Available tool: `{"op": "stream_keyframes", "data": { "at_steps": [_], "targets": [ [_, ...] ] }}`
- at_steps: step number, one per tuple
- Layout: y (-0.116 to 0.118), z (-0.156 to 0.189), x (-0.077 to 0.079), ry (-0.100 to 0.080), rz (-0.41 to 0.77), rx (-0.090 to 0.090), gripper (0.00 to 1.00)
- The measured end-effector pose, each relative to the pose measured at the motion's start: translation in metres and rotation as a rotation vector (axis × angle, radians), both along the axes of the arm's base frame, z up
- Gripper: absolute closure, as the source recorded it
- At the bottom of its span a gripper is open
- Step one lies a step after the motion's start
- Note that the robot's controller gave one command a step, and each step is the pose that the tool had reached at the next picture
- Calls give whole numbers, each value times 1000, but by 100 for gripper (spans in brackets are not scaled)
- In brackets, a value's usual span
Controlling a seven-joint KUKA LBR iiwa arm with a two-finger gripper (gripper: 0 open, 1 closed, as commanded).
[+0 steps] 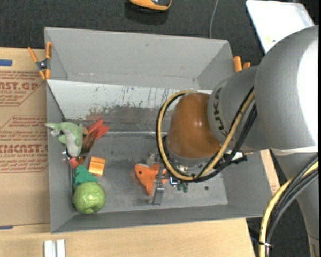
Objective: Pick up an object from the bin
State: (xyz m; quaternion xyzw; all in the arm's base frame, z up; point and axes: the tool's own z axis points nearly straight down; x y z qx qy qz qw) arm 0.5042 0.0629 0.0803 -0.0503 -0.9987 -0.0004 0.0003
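The grey metal bin (59,143) holds a few loose things, most of them gathered at the end farthest from the gripper (158,193), on the view's left. The arm comes in from the right, and its orange-covered wrist, ringed by yellow and black cables, hangs over the floor just behind the gripper. The gripper's tip is down at the bin floor, near the front wall. Whether it is spread or closed cannot be told from this angle.

The green apple (89,197) lies well to the gripper's left, in the front corner. The pale green soft toy (68,133) is farther back along that wall, with a red piece (96,130) beside it. The orange plastic thing (144,175) lies right against the gripper on its left side, seemingly touching it; whether it is gripped I cannot tell. A small orange block (97,166) and a teal piece (82,175) sit just above the apple.
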Motion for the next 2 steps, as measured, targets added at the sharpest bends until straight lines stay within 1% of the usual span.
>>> {"op": "stream_keyframes", "data": {
  "at_steps": [1, 2],
  "targets": [
    [10, 10, -3, -7, -34, -1, 100],
    [10, 10, -3, -7, -34, -1, 100]
  ]
}}
